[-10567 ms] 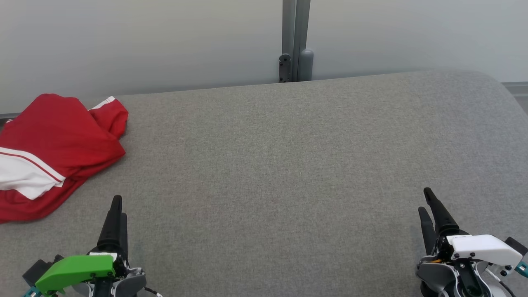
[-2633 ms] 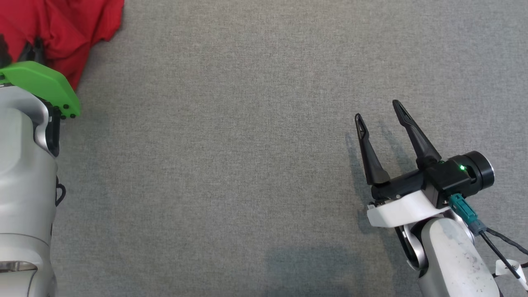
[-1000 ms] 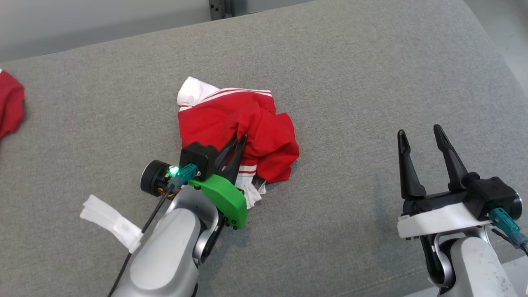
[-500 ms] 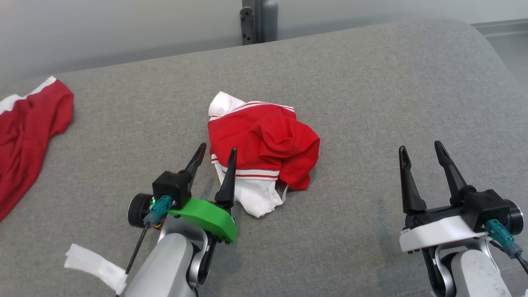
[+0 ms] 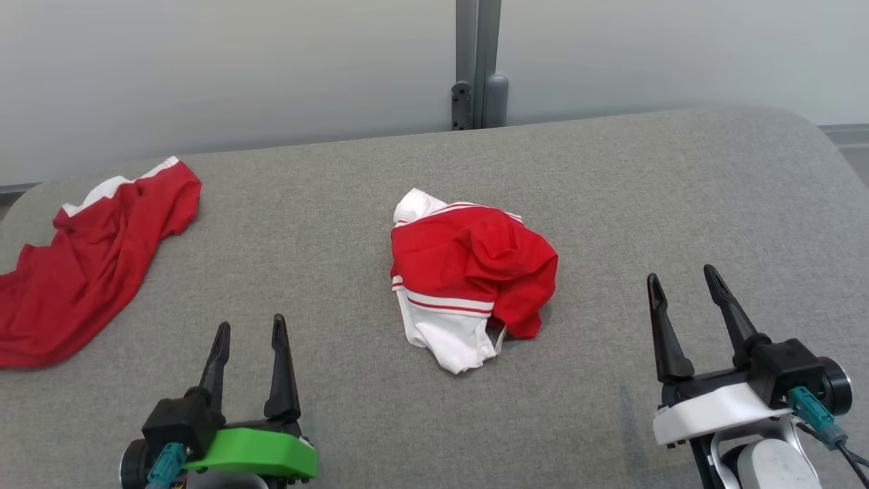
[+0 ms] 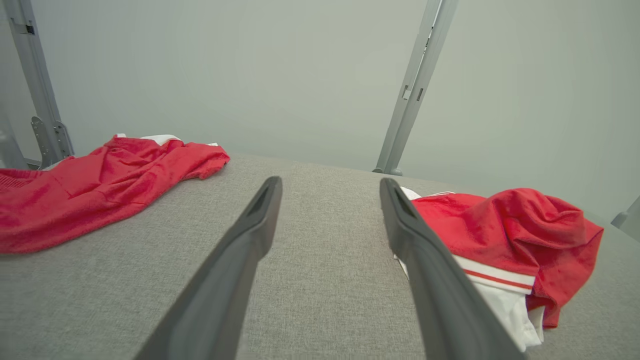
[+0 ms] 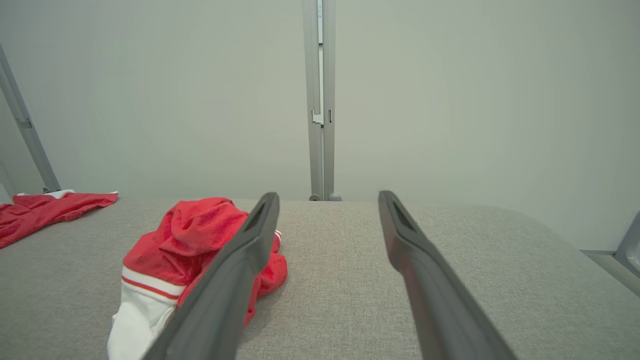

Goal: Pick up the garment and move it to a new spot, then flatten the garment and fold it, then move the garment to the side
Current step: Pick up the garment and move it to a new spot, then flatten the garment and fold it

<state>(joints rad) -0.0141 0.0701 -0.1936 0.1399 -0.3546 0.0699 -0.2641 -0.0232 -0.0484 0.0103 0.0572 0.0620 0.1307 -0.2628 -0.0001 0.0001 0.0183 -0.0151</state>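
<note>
A crumpled red and white garment [image 5: 468, 278] lies in a heap at the middle of the grey padded table [image 5: 679, 197]. My left gripper [image 5: 249, 327] stands open near the table's front left, well short of the heap, with nothing between its fingers. The left wrist view has the garment [image 6: 505, 235] to the right of the open left gripper [image 6: 330, 183]. My right gripper [image 5: 679, 280] is open at the front right, apart from the cloth. Seen from the right wrist, the garment [image 7: 180, 250] lies left of and partly behind the left finger of the open right gripper [image 7: 327, 196].
A second red and white cloth [image 5: 88, 265] is spread at the table's far left edge [image 6: 95, 185]. A pale wall with a grey metal post [image 5: 477, 64] stands behind the table. The table's right end curves down [image 5: 825, 156].
My left gripper has opened, let go of the garment and drawn back toward me. The garment now lies free in a heap. The head camera has tilted up.
</note>
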